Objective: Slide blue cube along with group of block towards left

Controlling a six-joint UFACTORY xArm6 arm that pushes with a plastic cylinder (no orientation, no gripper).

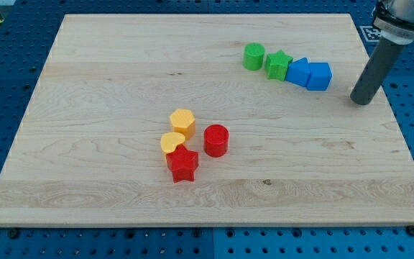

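My tip (361,101), a bare rod end effector grasping nothing, stood right of the blue cube (319,76) in the frame's upper right, placed to shove that row leftward.

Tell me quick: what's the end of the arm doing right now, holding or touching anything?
My tip: a bare rod, holding nothing, touching no block, standing apart to the view's right of the blue cube.

My tip (361,101) sits upper right of frame, just right of blue cube (319,75), small bare gap btwn. Left of cube: blue block (299,72), green star (278,65), green cylinder (254,56) block that way.
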